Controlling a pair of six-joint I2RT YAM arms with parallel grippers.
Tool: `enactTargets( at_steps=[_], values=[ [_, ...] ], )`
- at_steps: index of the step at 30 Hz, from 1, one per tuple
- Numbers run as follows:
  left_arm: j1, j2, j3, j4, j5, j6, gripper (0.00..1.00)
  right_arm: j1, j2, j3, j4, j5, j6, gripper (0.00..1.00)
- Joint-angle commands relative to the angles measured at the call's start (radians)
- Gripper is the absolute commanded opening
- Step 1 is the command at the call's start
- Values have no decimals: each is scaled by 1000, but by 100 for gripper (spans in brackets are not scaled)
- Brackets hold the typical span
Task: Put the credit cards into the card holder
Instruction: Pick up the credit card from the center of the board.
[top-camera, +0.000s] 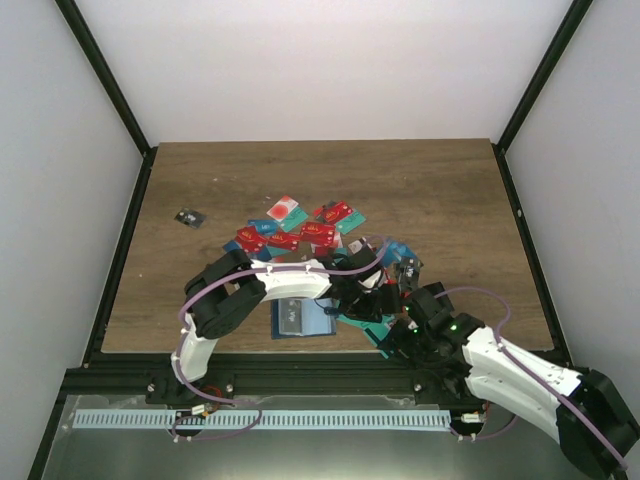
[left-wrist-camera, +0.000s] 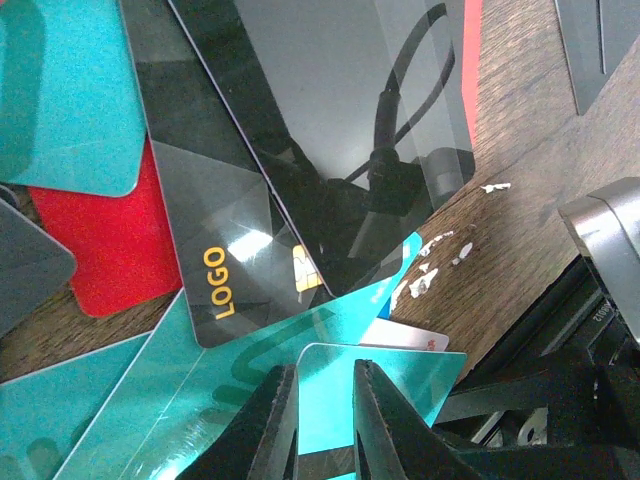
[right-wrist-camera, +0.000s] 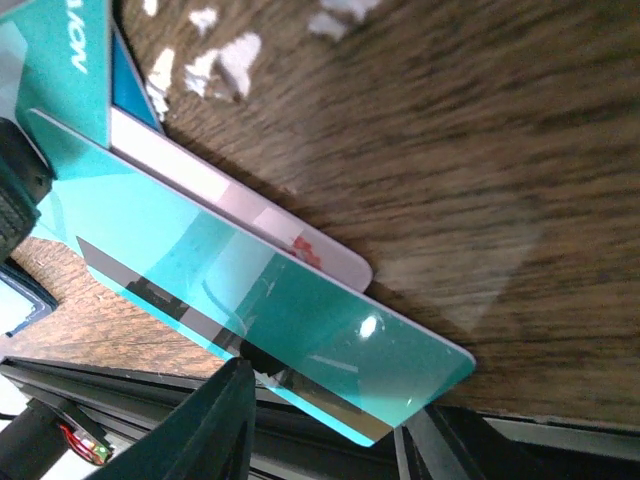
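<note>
Because both arms crowd one spot at the near edge of the tabletop (top-camera: 450, 200), with the card holder (top-camera: 300, 318) lying just to their left, they may knock each other or scatter the credit cards (top-camera: 300, 232). The right tool (right-wrist-camera: 322, 410) stands open around a striped teal card (right-wrist-camera: 280, 310) that could slide off this edge. The left tool (left-wrist-camera: 325, 380) is nearly closed above a teal corner (left-wrist-camera: 390, 385); whether it pinches anything is unclear.

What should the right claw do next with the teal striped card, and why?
Probably close the right claw on the teal striped card: its near edge sits between the open fingers, resting on a white card, and the card holder lies open nearby.
</note>
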Motion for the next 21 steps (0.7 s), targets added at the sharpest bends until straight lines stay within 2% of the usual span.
enactTargets(
  at_steps=[1, 9, 21],
  values=[
    [-33, 35, -35, -5, 1, -9, 18, -27, 7, 15, 53, 56, -49, 38],
    [-39, 27, -69, 30, 7, -30, 18, -28, -3, 47, 25, 58, -85, 21],
    [-40, 7, -104, 76, 15, -60, 18, -28, -41, 82, -52, 77, -110, 10]
  ],
)
